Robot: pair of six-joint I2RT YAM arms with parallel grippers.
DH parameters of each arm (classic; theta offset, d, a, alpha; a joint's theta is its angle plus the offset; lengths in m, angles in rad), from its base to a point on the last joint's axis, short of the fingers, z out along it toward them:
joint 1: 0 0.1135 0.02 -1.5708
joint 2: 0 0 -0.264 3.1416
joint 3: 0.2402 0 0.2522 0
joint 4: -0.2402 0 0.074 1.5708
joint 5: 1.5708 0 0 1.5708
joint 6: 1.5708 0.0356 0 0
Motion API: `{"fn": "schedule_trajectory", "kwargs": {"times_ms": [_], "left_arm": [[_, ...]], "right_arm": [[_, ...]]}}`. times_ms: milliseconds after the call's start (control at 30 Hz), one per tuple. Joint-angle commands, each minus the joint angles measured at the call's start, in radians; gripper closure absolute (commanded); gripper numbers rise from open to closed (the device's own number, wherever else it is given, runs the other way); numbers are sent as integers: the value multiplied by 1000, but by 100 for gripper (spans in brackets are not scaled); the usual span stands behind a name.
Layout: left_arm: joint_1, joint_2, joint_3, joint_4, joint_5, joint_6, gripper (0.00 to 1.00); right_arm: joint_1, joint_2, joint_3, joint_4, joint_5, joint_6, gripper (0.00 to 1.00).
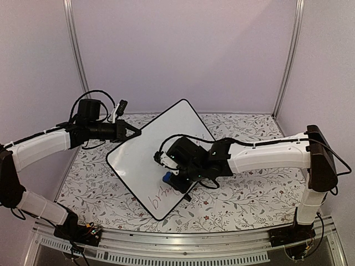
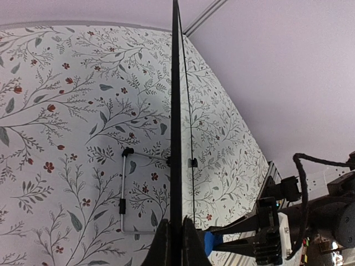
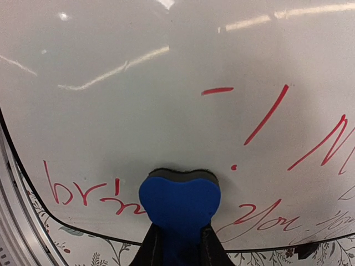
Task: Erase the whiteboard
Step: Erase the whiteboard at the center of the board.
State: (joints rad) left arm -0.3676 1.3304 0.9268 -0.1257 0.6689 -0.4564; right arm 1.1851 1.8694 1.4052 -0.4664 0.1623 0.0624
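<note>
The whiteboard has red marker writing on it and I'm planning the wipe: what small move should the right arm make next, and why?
Probably slide the blue foam eraser block, held shut in the right gripper, sideways over the red "brin" letters beside it. It seems to rest on the large white black-rimmed whiteboard, which the left gripper clamps by its edge.

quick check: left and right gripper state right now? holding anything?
Left gripper: closed, clamped on the edge of the whiteboard.
Right gripper: closed, holding the blue eraser.
</note>
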Motion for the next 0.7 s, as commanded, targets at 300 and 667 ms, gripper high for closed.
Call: {"fn": "schedule_trajectory", "kwargs": {"times_ms": [300, 667], "left_arm": [[-15, 17, 10, -11, 3, 26, 100], [-14, 15, 10, -12, 4, 26, 100]], "right_arm": [[-49, 4, 200, 11, 56, -52, 96], [-79, 86, 238, 37, -55, -52, 96]]}}
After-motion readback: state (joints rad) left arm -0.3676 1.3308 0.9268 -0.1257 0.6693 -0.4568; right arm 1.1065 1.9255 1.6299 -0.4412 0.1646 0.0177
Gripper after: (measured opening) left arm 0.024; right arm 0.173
